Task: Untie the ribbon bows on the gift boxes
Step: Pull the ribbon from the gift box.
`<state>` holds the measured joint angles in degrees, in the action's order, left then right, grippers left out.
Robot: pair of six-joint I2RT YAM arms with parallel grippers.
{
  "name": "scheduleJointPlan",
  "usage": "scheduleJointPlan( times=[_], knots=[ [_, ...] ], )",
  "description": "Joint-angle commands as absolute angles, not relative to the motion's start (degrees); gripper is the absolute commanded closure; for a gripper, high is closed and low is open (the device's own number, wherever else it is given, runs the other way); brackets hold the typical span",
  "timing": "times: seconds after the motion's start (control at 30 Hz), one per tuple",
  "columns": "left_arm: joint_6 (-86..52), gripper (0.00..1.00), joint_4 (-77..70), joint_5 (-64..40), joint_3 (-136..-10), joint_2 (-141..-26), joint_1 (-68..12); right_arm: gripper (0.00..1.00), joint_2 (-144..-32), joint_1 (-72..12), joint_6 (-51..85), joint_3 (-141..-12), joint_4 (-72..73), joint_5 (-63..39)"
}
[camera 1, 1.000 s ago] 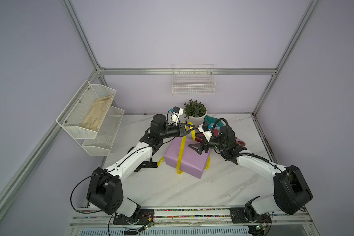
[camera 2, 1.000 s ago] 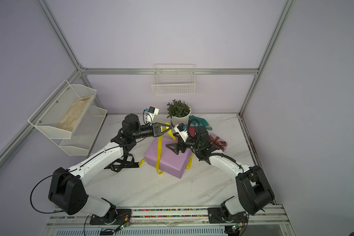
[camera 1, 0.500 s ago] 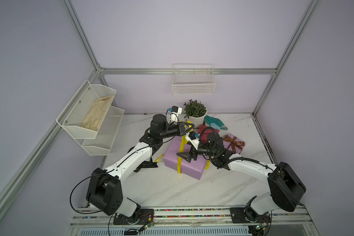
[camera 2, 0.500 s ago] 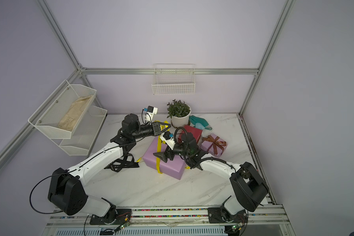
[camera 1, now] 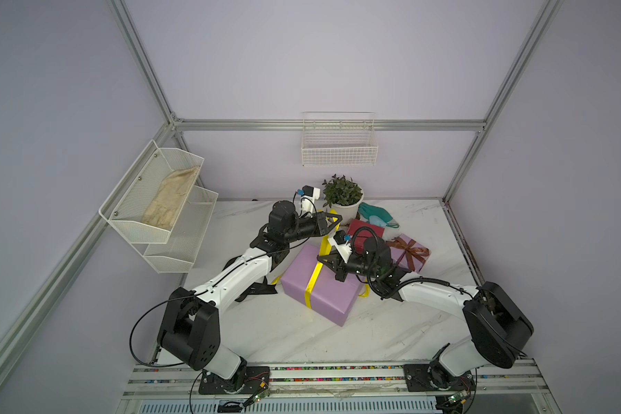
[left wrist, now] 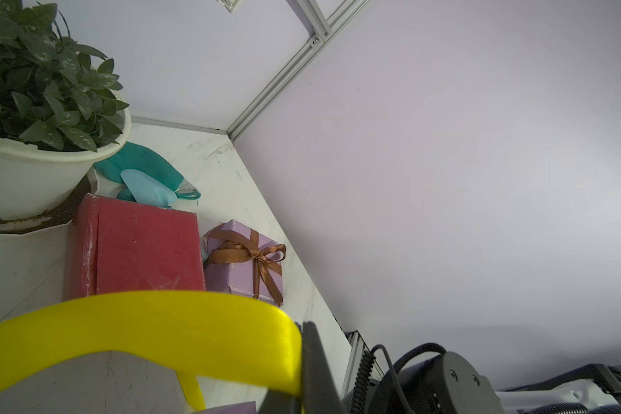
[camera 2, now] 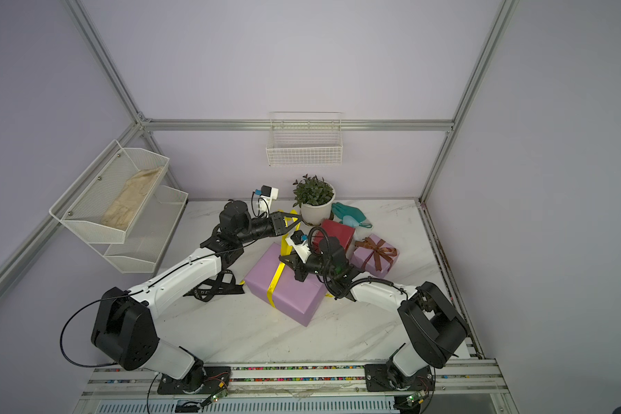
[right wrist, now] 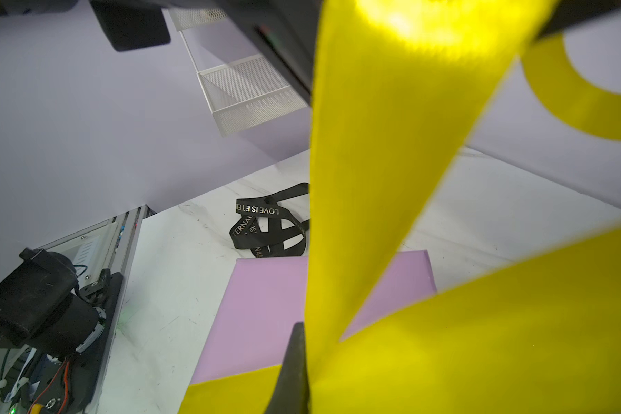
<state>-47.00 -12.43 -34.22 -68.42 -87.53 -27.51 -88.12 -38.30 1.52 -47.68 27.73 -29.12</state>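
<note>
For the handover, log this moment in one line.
left gripper: shut on yellow ribbon | right gripper: shut on yellow ribbon | brown bow: tied | black ribbon: loose on table

1. My right tool (camera 1: 319, 258) hangs over the far end of the large gift box (camera 1: 328, 301), which rests on the bench (camera 1: 284, 333).
2. My left tool (camera 1: 337, 218) is behind it, just beside the flowerpot (camera 1: 343, 209).
3. The box ribbon (camera 1: 311, 286) runs up past the right tool to the left tool.
4. Right of the right tool sits the small gift box (camera 1: 418, 260); behind that tool lies the flat gift box (camera 1: 368, 227).
5. Left of the right tool, the lettered ribbon (camera 2: 214, 286) lies on the bench.
</note>
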Motion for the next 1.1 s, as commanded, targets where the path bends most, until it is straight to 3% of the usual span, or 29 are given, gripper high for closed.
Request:
scheduleJointPlan(
  times=[0.0,0.03,0.17,0.43,0.57,0.8,1.07],
  knots=[
    [-42.82,0.54,-8.73,-30.09,-73.13,-87.91,-26.79,1.0,-88.7,-38.76,4.69,-47.26,29.64,-29.58],
    [-40.45,0.01,-1.06,-28.37,-75.59,-88.99,-25.8,1.0,-88.73,-38.76,5.84,-47.73,28.86,-29.11],
    [-34.3,0.0,12.07,-29.61,-78.04,-90.22,-21.13,1.0,-88.95,-38.76,8.95,-50.56,24.45,-28.81],
    [-26.7,0.0,17.62,-17.07,-59.92,-76.3,-18.59,1.0,-87.3,-38.76,13.72,-51.29,23.67,-26.85],
    [-23.41,0.0,17.0,-23.12,-53.33,-74.05,-18.78,1.0,-87.06,-38.76,13.47,-52.75,21.97,-26.17],
    [-20.57,0.0,17.06,-25.69,-50.73,-75.52,-19.79,1.0,-86.52,-38.76,12.92,-55.8,19.84,-26.76],
    [-17.94,0.0,21.43,-18.75,-54.92,-82.4,-23.42,1.0,-87.62,-39.67,10.35,-61.96,14.52,-27.02]
  ],
)
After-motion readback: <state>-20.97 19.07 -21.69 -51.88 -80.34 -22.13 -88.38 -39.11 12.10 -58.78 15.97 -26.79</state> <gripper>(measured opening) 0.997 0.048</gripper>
